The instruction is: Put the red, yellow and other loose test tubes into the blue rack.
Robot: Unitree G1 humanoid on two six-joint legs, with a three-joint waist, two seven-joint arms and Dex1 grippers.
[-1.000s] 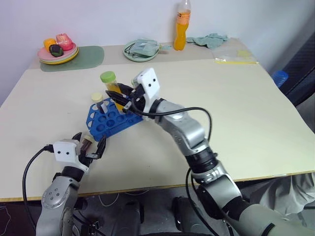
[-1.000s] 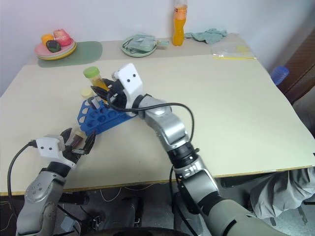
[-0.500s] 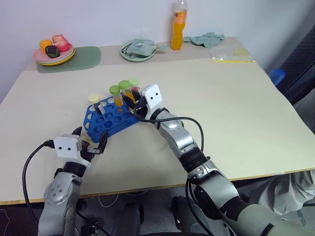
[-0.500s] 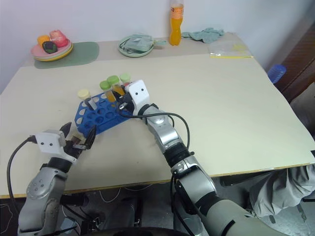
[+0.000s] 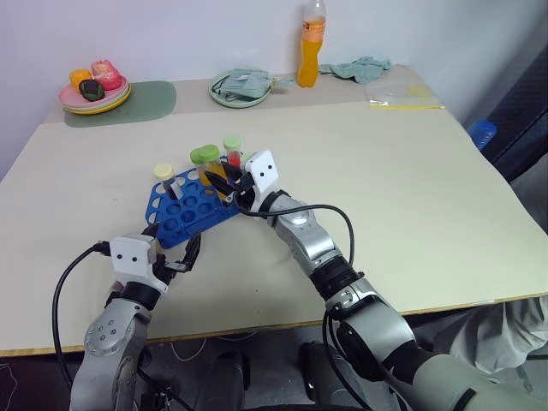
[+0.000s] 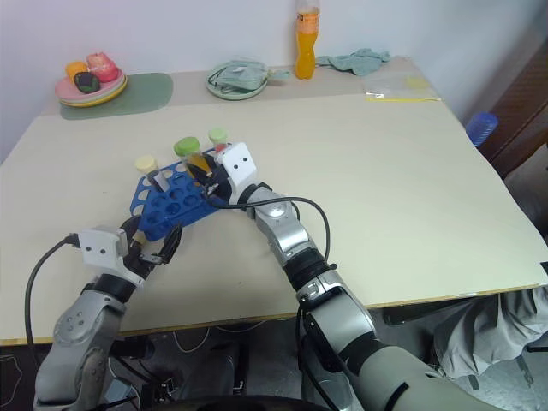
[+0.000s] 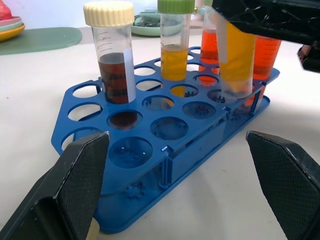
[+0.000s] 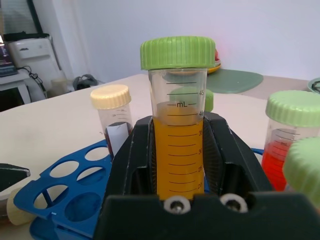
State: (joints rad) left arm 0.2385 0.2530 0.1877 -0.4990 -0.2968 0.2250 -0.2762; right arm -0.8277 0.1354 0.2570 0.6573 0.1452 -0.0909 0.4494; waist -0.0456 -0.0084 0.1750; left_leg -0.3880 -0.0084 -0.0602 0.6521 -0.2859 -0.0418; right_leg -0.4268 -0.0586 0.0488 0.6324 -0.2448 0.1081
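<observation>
Blue plastic rack (image 5: pixel 190 210) sits on the table (image 5: pixel 411 197), near the front-left edge. Right gripper (image 5: pixel 229 181) is clamped on a green-capped tube of yellow liquid (image 8: pixel 176 130), held upright with its lower end still above the rack's far end, as the left wrist view shows (image 7: pixel 235 55). It is not yet seated; the black fingers hide its top. Standing in the rack: a cream-capped tube of dark liquid (image 7: pixel 114 55), a second green-capped yellow tube (image 7: pixel 174 47) and at least one red-filled tube (image 7: pixel 210 42). Left gripper (image 5: pixel 171 251) stands wide apart, empty, at the rack's near end. A pale cap-like object (image 7: pixel 91 231) lies by its finger, possibly another loose tube. Judgement: task well advanced; the held tube awaits insertion, and most holes are vacant.
</observation>
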